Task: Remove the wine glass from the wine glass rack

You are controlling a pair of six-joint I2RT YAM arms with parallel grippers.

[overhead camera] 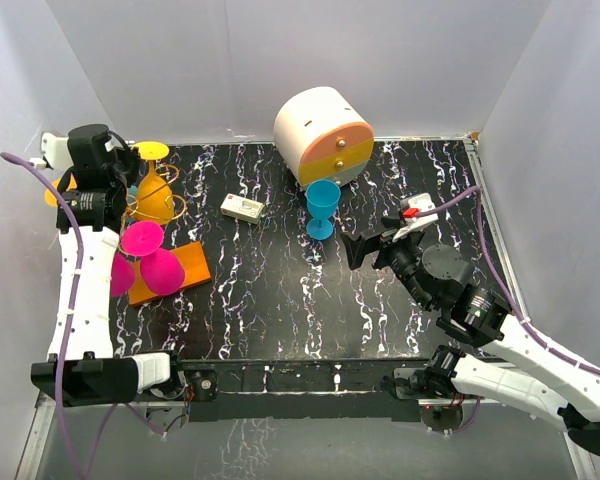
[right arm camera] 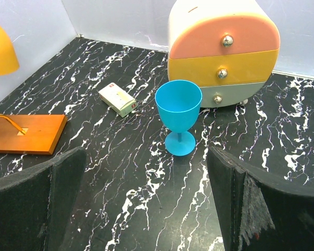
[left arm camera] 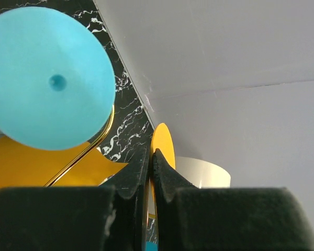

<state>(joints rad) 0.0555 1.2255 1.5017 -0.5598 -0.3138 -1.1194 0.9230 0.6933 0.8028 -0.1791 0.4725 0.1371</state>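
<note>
One yellow wine glass (overhead camera: 152, 198) is hanging bowl-down at the top of the wine glass rack (overhead camera: 192, 265), its foot rim being pinched in the closed left gripper (left arm camera: 150, 154). The left arm (overhead camera: 80, 270) is hiding the rack's post. Right of the rack, the right gripper (right arm camera: 144, 167) is gaping empty.

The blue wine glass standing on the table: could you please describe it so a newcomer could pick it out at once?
Find the round white drawer cabinet at the back of the black marbled table. In front of it, the blue wine glass stands upright on its foot. Unlike the pink glasses and the orange glass crowded at the rack on the left, it stands alone.
</note>
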